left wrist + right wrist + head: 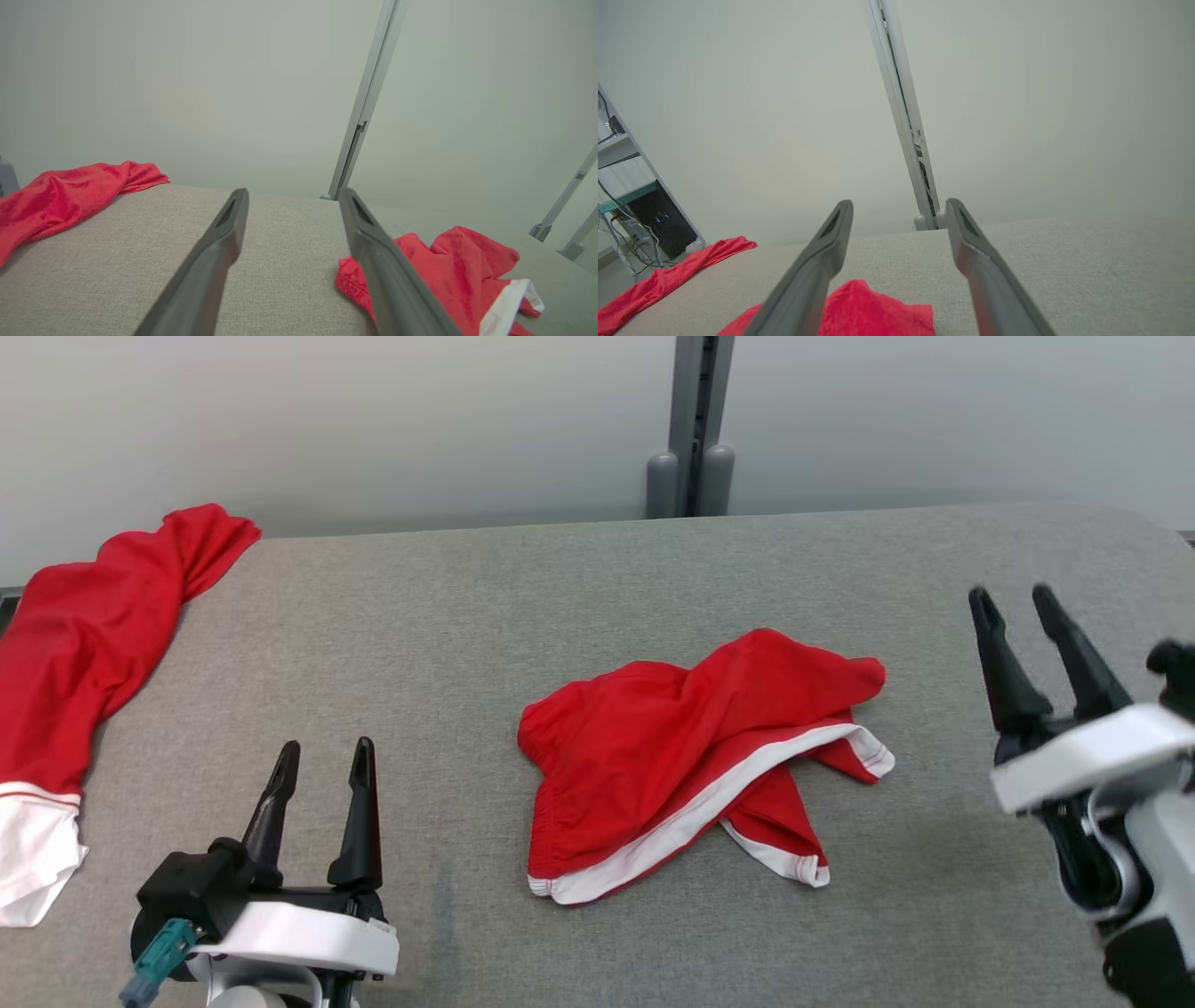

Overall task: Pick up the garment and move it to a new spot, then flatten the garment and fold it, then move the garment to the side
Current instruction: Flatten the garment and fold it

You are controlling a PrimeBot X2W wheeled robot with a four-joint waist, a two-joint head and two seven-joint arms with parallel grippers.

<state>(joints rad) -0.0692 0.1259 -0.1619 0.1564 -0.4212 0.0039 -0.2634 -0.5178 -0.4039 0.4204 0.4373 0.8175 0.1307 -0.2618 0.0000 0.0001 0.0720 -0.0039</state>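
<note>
A crumpled red garment (686,761) with white trim, looking like shorts, lies in a heap on the middle of the grey table (579,588). It also appears as red cloth (453,275) at the lower right of the left wrist view and low in the right wrist view as a red fold (873,312). My left gripper (322,756) stands open at the lower left, well left of the garment, with nothing between its fingers. My right gripper (1013,599) is open at the right edge, raised and apart from the garment, also empty.
A second red garment (89,625) with a white hem hangs over the table's left edge; it shows too in the left wrist view (70,196). A grey post (695,425) stands behind the table against a pale wall. A shelf with cables (626,205) is off left.
</note>
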